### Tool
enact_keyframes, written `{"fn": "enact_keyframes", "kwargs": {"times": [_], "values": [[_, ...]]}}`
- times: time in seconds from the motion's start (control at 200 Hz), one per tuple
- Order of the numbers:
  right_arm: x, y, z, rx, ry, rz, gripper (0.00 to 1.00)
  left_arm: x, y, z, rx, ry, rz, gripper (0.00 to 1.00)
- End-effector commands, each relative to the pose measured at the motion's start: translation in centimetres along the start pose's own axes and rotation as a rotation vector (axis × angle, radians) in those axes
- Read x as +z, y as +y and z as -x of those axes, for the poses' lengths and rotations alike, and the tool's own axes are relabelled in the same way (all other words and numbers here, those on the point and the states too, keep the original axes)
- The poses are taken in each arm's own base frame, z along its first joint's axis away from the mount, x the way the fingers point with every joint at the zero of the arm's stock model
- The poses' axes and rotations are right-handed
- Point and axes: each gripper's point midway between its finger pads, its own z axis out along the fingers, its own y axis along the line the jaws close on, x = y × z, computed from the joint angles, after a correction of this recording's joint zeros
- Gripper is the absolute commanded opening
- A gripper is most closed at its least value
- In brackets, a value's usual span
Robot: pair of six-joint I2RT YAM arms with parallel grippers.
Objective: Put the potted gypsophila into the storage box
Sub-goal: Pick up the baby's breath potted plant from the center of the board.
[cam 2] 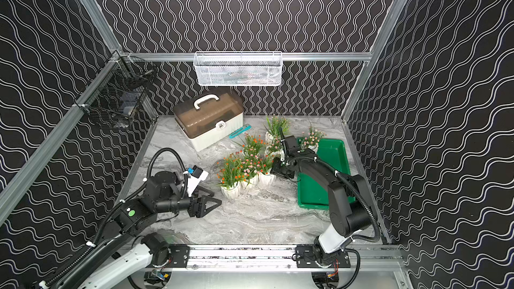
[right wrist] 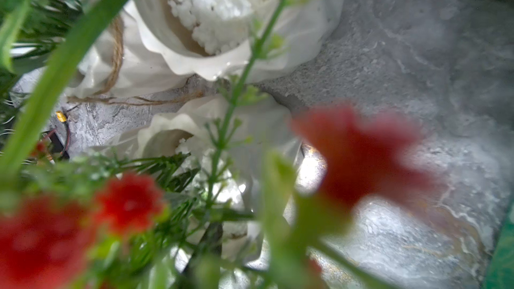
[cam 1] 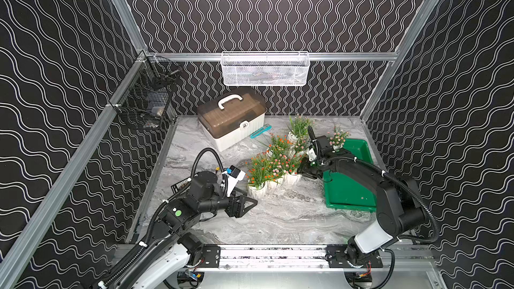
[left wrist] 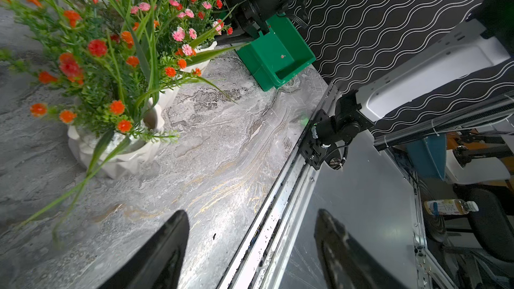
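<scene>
Tapered black fingers (left wrist: 167, 246) of the left gripper (left wrist: 251, 214) gape wide on nothing, well above the grey marbled table (cam 1: 278, 223) near its front-left corner. Ribbed white pots (cam 1: 274, 184) of wiry green sprigs (cam 1: 261, 168) cluster mid-table, just beside the glossy green tray (cam 1: 349, 206) at the right edge. One pot (cam 1: 338, 137) stands in the tray's far-left corner. Among the sprigs sits the right gripper (cam 1: 301, 170); its jaws cannot be made out.

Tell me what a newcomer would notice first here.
The cluster of small white ribbed pots with green sprigs and orange and pink flowers stands mid-table. Beside it lies the shallow bright-green plastic tray, one such pot in its far corner. The right gripper reaches among the flowers.
</scene>
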Motion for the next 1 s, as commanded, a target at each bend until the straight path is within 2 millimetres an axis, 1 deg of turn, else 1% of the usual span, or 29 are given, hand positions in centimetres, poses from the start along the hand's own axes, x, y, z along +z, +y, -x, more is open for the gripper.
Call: {"fn": "enact_keyframes", "kwargs": {"times": [0.0, 0.175, 0.325, 0.505, 0.661, 0.846, 0.991], "values": [[0.0, 0.0, 0.2, 0.004, -0.009, -0.014, 0.32, -0.5, 0.5, 0.7, 0.03, -0.033, 0.056, 0.75], [-0.1, 0.0, 0.2, -0.001, -0.013, -0.026, 0.31, -1.4, 3.1, 1.2, 0.008, -0.063, 0.225, 0.75], [-0.2, 0.1, 0.2, -0.007, -0.014, -0.029, 0.28, -1.1, 3.7, 0.9, -0.01, -0.039, 0.248, 0.74], [-0.2, 0.1, 0.0, -0.013, -0.006, -0.028, 0.21, -1.0, 3.5, 0.9, -0.008, -0.035, 0.236, 0.74], [-0.3, 0.3, -0.1, -0.018, -0.008, -0.02, 0.12, -1.0, 3.2, 1.0, -0.001, -0.042, 0.221, 0.75], [-1.0, 0.4, -0.2, -0.018, -0.02, -0.014, 0.06, -1.3, 2.8, 1.1, 0.017, -0.058, 0.205, 0.76], [-1.9, 0.3, -0.2, -0.023, -0.038, -0.026, 0.01, -1.4, 2.8, 1.2, 0.025, -0.062, 0.205, 0.76]]}}
